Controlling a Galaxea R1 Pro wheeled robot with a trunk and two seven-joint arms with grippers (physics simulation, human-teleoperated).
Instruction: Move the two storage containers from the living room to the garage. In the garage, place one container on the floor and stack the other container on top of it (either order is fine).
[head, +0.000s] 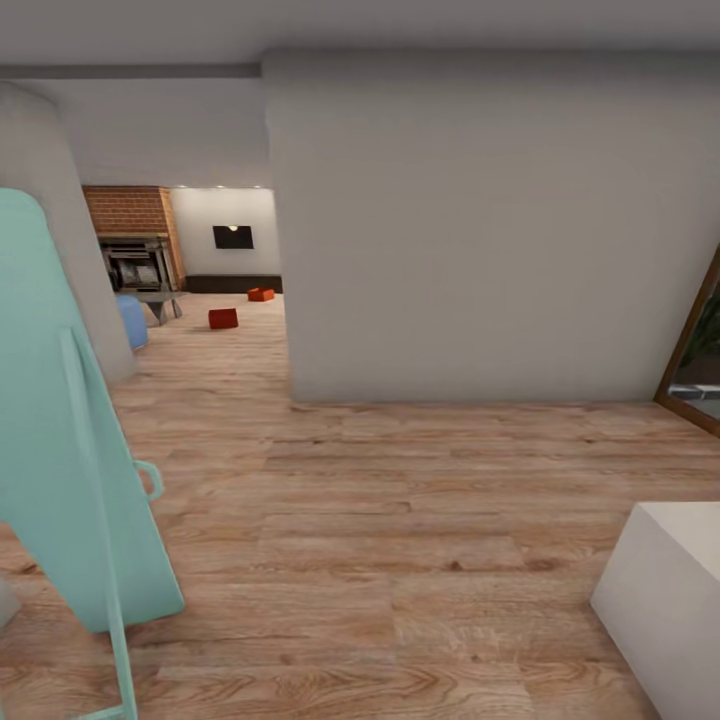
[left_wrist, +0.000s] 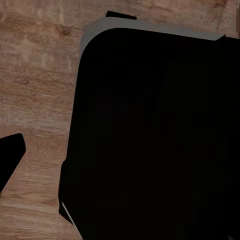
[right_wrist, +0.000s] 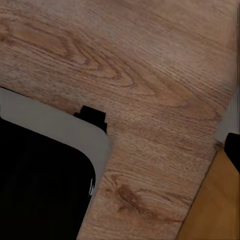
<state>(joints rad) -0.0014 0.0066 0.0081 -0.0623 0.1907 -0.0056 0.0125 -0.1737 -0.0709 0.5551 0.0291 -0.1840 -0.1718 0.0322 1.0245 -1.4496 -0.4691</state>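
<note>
Storage containers, two small orange-red rectangular plastic bins, sit far ahead on the light wood-plank floor (head: 400, 540) of the living room. In the head view the nearer bin (head: 223, 318) lies out on the open floor, and the farther bin (head: 261, 294) rests close to a low dark cabinet (head: 235, 284) along the back wall, under a black wall-mounted TV (head: 233, 237). At this range their long axes cannot be told.

Both bins lie forward and to the robot's left, well apart from it, seen through a passage between a large white wall block (head: 470, 230) on the right and a curved white wall (head: 60, 240) on the left. Neither arm is clearly nearer; the robot likely has to drive down this passage before any reach.

A brick fireplace (head: 135, 240) and a rounded blue seat (head: 132, 320) stand at the left of the far room. Close by, a tall pale turquoise panel with a small handle (head: 70, 440) leans at the left edge of the route, and a white box corner (head: 665, 590) sits low on the right.

Both wrist views look down on plank floor past dark parts of the robot's body; whether the fingers are wide or narrow cannot be told.
</note>
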